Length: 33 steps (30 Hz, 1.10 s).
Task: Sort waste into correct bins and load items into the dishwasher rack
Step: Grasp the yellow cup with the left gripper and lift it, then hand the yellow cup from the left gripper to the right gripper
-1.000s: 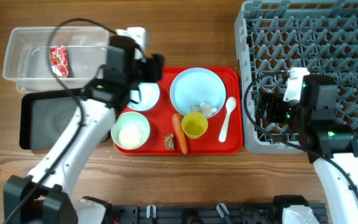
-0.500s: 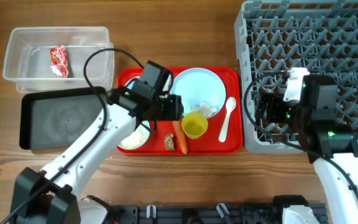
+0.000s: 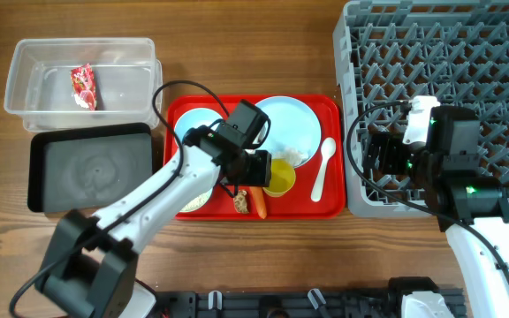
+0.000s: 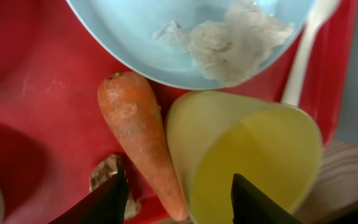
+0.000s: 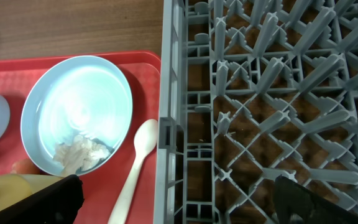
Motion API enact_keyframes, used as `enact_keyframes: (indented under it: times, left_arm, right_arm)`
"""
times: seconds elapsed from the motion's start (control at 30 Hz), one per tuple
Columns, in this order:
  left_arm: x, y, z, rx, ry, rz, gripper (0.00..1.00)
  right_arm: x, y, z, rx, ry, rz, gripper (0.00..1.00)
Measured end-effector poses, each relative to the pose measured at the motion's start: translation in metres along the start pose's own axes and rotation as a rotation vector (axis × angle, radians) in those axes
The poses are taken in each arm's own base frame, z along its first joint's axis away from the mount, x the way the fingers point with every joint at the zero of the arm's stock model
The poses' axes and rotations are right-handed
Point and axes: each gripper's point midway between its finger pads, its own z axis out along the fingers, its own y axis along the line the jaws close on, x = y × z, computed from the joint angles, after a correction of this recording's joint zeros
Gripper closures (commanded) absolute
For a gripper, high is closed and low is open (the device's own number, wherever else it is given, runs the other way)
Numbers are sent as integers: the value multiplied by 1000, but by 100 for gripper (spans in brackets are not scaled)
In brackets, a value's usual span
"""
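Nearest the front edge, mid-tabletop: carrot (image 3: 256, 202) and brown lump (image 3: 240, 202), side by side on the red tray (image 3: 330, 201). Left tool (image 4: 179, 193) above them, fingers (image 4: 104, 202) half open and closing, nothing gripped; the carrot's tip and part of the yellow cup (image 4: 253, 155) show between them. Right tool (image 5: 176, 202), toward the right edge, gaping wide over the rack's (image 3: 431, 44) left wall, empty. Behind: blue plate (image 3: 277, 124) bearing tissue (image 3: 292, 155), white spoon (image 3: 322, 168) alongside. Far left corner: clear tub (image 3: 25, 84) containing wrapper (image 3: 82, 86).
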Motion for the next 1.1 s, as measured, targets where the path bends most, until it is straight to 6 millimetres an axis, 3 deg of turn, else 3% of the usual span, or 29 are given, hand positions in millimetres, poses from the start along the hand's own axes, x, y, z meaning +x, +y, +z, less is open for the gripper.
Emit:
enact_keyframes:
  times: [0.07,0.1,0.47,0.57,0.67,0.73,0.87,1.0,1.1]
  left_arm:
    - [0,2,8,-7,14,-1,89]
    - [0,3,10,-9,17,-7,96]
    - [-5,1,10,17,8,-16,96]
    - [-14,-1,-4,102,-7,-55,96]
    - [-37,-5,-27,238,-73,-92,96]
    - [-58,-9,-47,358,-129,-104,96]
    - [-89,-18,-87,626,-210,-74,96]
    - [-91,-29,-113,800,-200,-27,96]
    - [-83,-37,-120,864,-164,-6,96]
  right_arm:
    - [0,0,0,0,0,0,0]
    - [0,0,0,0,0,0,0]
    - [2,0,0,1,6,1,0]
    - [-1,-5,0,29,-3,22,0]
    - [-13,-7,-1,40,-57,40,0]
    - [-27,5,0,-24,-105,9,0]
    - [-34,57,-1,-332,-132,-154,0]
    - [-27,104,-10,-653,-133,-273,0]
    - [-27,124,-17,-822,-149,-313,0]
